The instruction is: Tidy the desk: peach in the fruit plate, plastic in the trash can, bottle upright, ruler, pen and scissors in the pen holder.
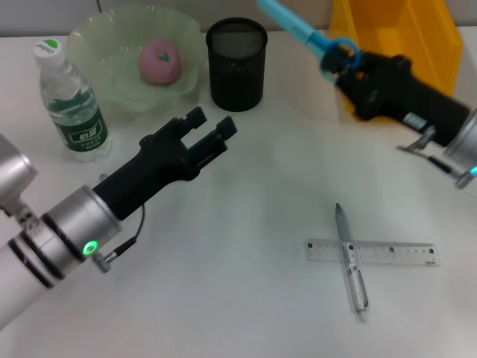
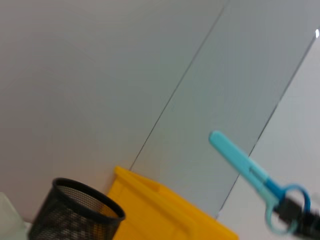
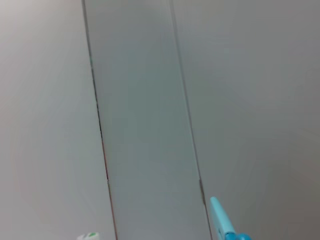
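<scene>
One peach [image 1: 159,61] in the fruit plate [image 1: 89,41], pen holder [image 1: 236,65] empty; right gripper [image 1: 344,66] clamped on scissors [image 1: 307,34], left gripper [image 1: 212,128] open.

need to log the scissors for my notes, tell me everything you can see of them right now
The scissors are small, with blue loop handles and a light blue plastic-looking cover over the blades. The right gripper holds them by the handles, lifted off the desk. They tilt with the covered tip pointing up and away, to the right of the pen holder and in front of the trash can. Only the gripper touches them.

Bright, even light — soft shadows, slight blur
</scene>
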Robot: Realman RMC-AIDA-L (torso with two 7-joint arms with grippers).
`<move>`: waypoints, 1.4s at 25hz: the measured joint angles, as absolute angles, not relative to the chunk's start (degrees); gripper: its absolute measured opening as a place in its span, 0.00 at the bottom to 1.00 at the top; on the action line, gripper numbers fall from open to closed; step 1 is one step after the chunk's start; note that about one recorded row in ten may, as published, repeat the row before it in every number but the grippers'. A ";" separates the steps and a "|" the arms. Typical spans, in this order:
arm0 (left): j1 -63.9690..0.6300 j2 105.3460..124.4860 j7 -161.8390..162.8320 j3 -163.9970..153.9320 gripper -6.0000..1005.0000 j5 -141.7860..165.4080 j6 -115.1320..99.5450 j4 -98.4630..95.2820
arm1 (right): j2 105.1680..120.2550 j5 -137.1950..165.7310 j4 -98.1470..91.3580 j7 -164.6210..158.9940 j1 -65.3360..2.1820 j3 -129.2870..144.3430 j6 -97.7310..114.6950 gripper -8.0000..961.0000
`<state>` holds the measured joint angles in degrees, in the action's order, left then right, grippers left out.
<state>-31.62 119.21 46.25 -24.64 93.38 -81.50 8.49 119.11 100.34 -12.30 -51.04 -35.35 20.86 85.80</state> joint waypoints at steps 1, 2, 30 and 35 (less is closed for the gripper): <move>-30.72 119.17 44.28 -24.65 0.72 93.55 -81.65 8.18 | 118.97 100.34 -15.78 -55.32 -35.37 21.88 85.81 0.09; -28.84 119.05 41.77 -24.66 0.72 93.68 -82.03 7.20 | 118.80 100.35 -17.99 -58.83 -35.40 22.79 85.76 0.09; -23.62 118.98 35.98 -34.80 0.71 93.65 -81.11 -2.83 | 112.85 139.05 -37.15 -122.40 -63.17 52.28 67.84 0.09; -24.04 119.09 35.25 -35.02 0.71 93.72 -78.27 -2.31 | 114.03 143.38 -35.11 -125.12 -66.62 54.16 64.42 0.09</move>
